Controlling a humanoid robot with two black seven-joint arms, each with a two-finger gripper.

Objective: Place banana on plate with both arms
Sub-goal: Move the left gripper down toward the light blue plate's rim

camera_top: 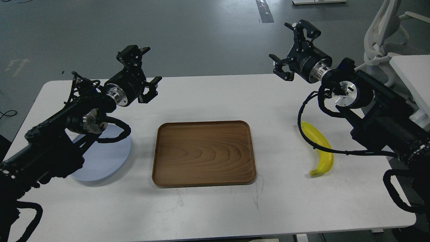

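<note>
On the left of the white bench [208,208], the left arm [60,131] reaches in over the pale blue plate [107,158], hiding the plate's left part from view. The left gripper [147,67] is raised above the bench's far left area, its fingers [153,90] spread apart and holding nothing. In the middle of the bench lies a rectangular brown wooden tray [203,153] with rounded corners, bare inside, set just to the right of the plate and apart from it. Further right, the banana [322,151] lies flat on the bench, well apart from the plate with the tray between them; a black cable [309,137] from the right arm [379,114] crosses in front of its upper half, and whether cable and fruit touch is hard to tell. The right gripper [285,43] is held high over the bench's far right edge, fingers [304,28] spread wide and empty. A white chair [386,30] stands beyond the bench at the far right.
</note>
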